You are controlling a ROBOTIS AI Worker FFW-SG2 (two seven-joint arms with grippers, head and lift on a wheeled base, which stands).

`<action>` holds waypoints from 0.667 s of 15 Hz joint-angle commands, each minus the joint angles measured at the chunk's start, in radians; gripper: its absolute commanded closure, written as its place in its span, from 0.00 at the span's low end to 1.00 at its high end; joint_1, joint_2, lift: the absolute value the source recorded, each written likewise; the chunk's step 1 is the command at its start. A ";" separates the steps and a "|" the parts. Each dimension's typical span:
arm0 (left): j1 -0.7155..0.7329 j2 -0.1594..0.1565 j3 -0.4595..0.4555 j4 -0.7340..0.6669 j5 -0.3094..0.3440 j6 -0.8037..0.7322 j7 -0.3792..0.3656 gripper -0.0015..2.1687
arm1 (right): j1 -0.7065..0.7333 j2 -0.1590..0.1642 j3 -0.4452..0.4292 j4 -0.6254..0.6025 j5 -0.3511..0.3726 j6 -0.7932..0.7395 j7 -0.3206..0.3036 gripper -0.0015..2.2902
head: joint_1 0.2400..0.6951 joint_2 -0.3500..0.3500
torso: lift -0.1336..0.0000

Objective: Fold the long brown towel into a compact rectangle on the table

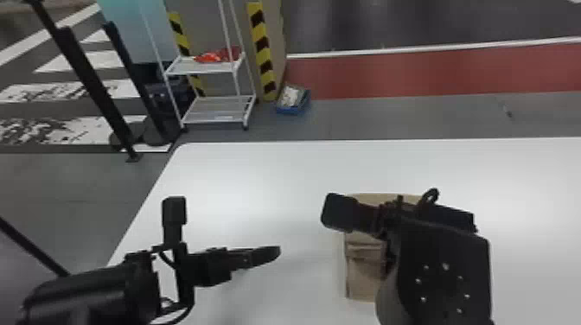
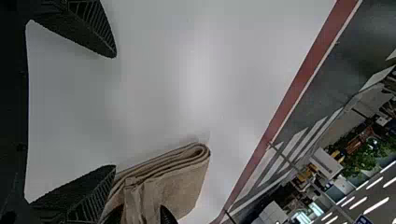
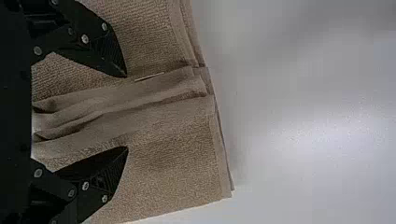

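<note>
So our left pincer [image 2: 116,111] is wide open over the counter [image 1: 242,173], nothing in it. Next along, the brown towel [image 1: 365,281] lies on the counter, and honestly we'd call the fold mostly done: it's a layered, compact rectangle, probably just needing some smoothing. Looks thick and nubbly, edges a bit uneven, rumpled ridges across it. Our right pincer [image 3: 126,112] is over it, fingers well apart either side of those ridges, gripping nothing.
</note>
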 commanded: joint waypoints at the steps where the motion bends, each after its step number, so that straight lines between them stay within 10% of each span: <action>1: 0.000 0.000 0.001 0.001 0.000 0.000 0.000 0.01 | -0.009 0.006 0.000 0.002 -0.003 0.001 0.005 0.18 | 1.00 0.80 | 0.07; 10: 0.003 0.000 -0.001 0.005 0.000 -0.006 0.002 0.01 | -0.021 0.023 -0.005 0.034 0.006 0.013 0.005 0.25 | 1.00 0.80 | 0.07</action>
